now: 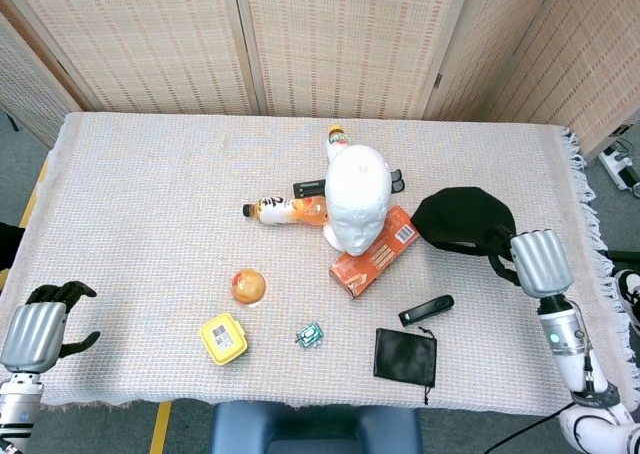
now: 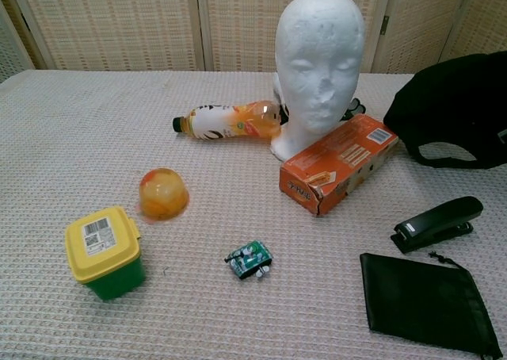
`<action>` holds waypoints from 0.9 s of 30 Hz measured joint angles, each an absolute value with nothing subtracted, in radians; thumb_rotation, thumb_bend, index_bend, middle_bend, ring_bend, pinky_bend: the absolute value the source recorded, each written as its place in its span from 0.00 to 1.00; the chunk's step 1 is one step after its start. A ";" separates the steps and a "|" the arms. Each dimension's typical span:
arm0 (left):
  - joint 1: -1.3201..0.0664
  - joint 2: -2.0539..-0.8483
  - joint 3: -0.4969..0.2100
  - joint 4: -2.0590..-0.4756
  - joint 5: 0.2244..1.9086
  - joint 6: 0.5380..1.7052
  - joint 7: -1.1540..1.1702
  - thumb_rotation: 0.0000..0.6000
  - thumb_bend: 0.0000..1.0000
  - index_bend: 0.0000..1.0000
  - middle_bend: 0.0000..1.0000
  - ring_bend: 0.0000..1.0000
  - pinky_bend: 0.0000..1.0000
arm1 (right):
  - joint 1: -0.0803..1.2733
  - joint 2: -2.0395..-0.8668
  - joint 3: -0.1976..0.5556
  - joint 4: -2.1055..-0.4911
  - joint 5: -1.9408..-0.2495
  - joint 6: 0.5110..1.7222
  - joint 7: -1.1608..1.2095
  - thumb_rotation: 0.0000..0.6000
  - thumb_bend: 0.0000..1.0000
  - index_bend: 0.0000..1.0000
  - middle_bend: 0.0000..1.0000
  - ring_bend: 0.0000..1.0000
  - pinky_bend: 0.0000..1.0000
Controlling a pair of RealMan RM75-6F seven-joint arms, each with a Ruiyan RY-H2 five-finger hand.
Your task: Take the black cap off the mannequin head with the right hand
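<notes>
The white mannequin head (image 1: 357,196) (image 2: 319,65) stands bare at the table's middle, leaning on an orange box (image 1: 377,251) (image 2: 339,162). The black cap (image 1: 463,219) (image 2: 455,110) is off it, low over the cloth to the right of the box. My right hand (image 1: 530,260) grips the cap's near right edge in the head view; the chest view shows only the cap. My left hand (image 1: 38,326) hovers at the near left table corner with fingers curled and nothing in it.
An orange drink bottle (image 1: 288,210) lies to the left of the head. A black stapler (image 1: 426,309) and black pouch (image 1: 405,355) lie near the front right. An orange dome (image 1: 248,286), a yellow-lidded tub (image 1: 223,337) and a small green part (image 1: 310,335) sit front left.
</notes>
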State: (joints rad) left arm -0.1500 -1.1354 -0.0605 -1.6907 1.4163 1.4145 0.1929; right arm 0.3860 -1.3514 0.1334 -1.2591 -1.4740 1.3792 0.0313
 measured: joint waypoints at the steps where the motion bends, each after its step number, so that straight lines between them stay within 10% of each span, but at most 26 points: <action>1: -0.150 -1.135 -0.060 -1.691 1.416 1.414 0.193 1.00 0.19 0.40 0.34 0.35 0.27 | 0.390 -1.363 0.132 -1.243 -1.472 1.367 0.031 1.00 0.93 0.68 1.00 1.00 1.00; 3: -0.149 -1.133 -0.059 -1.691 1.413 1.413 0.194 1.00 0.19 0.40 0.34 0.35 0.27 | 0.401 -1.392 0.128 -1.205 -1.464 1.333 0.029 1.00 0.86 0.64 0.98 0.98 1.00; 6: -0.148 -1.133 -0.057 -1.693 1.412 1.412 0.196 1.00 0.19 0.40 0.34 0.35 0.27 | 0.415 -1.423 0.126 -1.170 -1.443 1.277 0.015 1.00 0.47 0.45 0.86 0.85 0.99; 10: -0.147 -1.133 -0.056 -1.693 1.414 1.414 0.195 1.00 0.19 0.40 0.34 0.35 0.27 | 0.432 -1.429 0.123 -1.178 -1.401 1.194 -0.036 0.86 0.01 0.12 0.49 0.49 0.78; 14: -0.146 -1.133 -0.055 -1.690 1.412 1.414 0.193 1.00 0.19 0.40 0.34 0.35 0.27 | 0.438 -1.407 0.124 -1.236 -1.368 1.155 -0.077 0.72 0.00 0.00 0.32 0.31 0.54; 19: -0.146 -1.134 -0.056 -1.686 1.411 1.413 0.187 1.00 0.19 0.39 0.34 0.35 0.27 | 0.422 -1.349 0.128 -1.321 -1.353 1.171 -0.096 0.71 0.00 0.00 0.31 0.29 0.51; 27: -0.147 -1.137 -0.064 -1.680 1.403 1.416 0.181 1.00 0.19 0.40 0.34 0.35 0.27 | 0.334 -1.262 0.116 -1.444 -1.397 1.339 -0.094 0.78 0.08 0.29 0.42 0.39 0.52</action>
